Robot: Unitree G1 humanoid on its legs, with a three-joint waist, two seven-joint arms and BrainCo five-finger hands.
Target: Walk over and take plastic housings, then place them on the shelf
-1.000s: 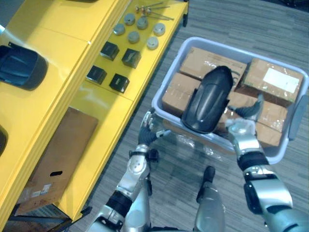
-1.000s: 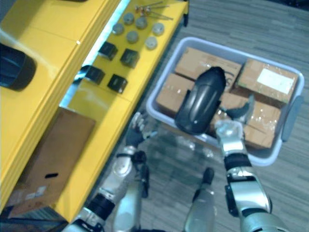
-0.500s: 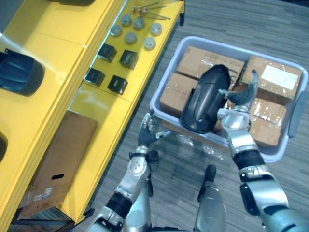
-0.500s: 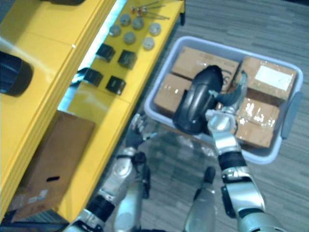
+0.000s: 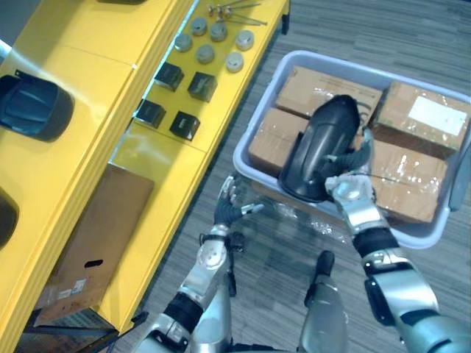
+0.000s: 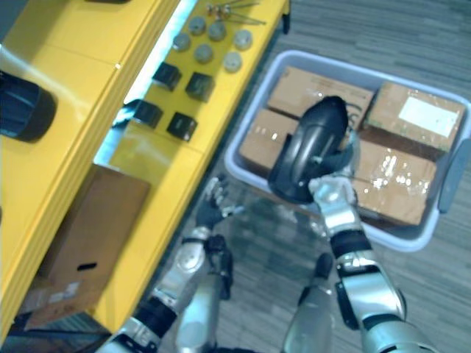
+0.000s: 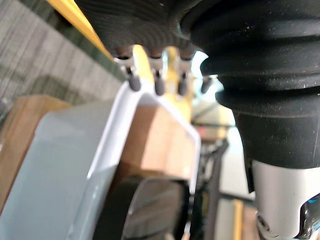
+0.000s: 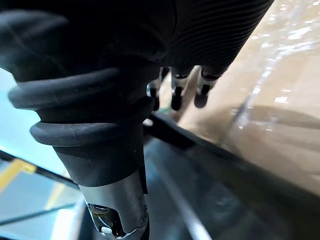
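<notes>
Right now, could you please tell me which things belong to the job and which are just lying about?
Job: black plastic housing, right hand open at it, left hand, grey bin, yellow shelf, second housing there.
Lying about: black boxes, grey round caps, bolts, cardboard sheet, cardboard boxes.

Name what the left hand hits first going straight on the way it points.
Probably the near rim of the grey bin, just ahead of the left hand; the black housing lies farther in.
</notes>
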